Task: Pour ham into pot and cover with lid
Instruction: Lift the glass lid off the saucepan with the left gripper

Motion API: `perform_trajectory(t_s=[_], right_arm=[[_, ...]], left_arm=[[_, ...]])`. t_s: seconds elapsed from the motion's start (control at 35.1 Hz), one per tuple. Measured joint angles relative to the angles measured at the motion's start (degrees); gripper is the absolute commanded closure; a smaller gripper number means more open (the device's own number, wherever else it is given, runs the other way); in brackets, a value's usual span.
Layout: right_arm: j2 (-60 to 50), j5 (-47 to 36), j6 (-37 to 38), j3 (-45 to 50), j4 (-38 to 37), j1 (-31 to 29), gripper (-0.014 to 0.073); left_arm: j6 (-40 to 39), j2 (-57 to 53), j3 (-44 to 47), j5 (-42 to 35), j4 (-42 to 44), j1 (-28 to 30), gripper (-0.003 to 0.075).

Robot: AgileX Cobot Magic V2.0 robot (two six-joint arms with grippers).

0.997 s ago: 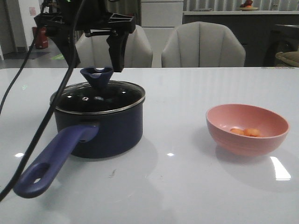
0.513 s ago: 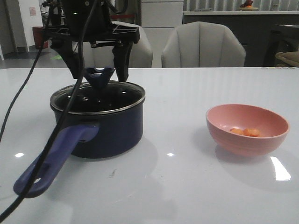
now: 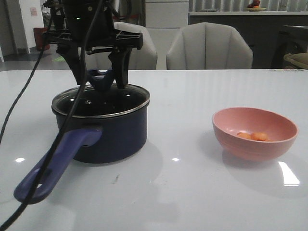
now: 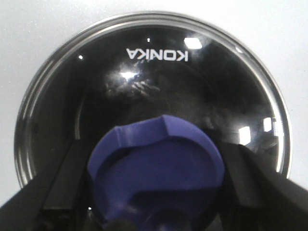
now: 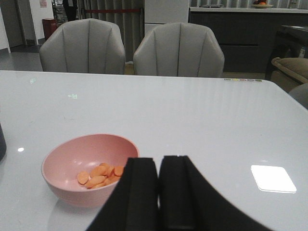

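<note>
The navy pot (image 3: 113, 134) with its long purple-blue handle (image 3: 53, 163) stands at the left of the table. The glass lid (image 3: 132, 98) rests on it. My left gripper (image 3: 100, 83) is down over the lid, its fingers pressed to both sides of the dark blue knob (image 3: 101, 77). The left wrist view shows the knob (image 4: 159, 159) between the fingers and the lid's glass (image 4: 154, 82). The ham (image 3: 252, 136) lies in the salmon-pink bowl (image 3: 240, 147) at the right. My right gripper (image 5: 159, 166) is shut and empty, away from the bowl (image 5: 62, 187) and ham (image 5: 101, 174).
Black cables (image 3: 29, 110) from the left arm hang in front of the pot and its handle. Two grey chairs (image 3: 209, 45) stand behind the table's far edge.
My left gripper came down from above the knob and its fingers closed in on the knob's sides. The lid, pot and bowl have not moved.
</note>
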Motion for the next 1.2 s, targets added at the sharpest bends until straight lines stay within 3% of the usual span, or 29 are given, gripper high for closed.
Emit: perform_trajectory(t_s=[0.71,0.94,1.2], right_arm=[[0.0,0.0,0.0,0.0,0.0,0.0,0.0434],[0.0,0.0,0.0,0.0,0.0,0.0,0.0434],[0.0,0.0,0.0,0.0,0.0,0.0,0.0434]], left_arm=[[0.0,-5.8,0.0,-1.0,1.5,1.4,0.0481],[0.1,-10.4,1.3,-1.0,3.0,7.0,0.0481],[3.3,-14.1,7.8,-1.1,3.9,18.2,0.0481]])
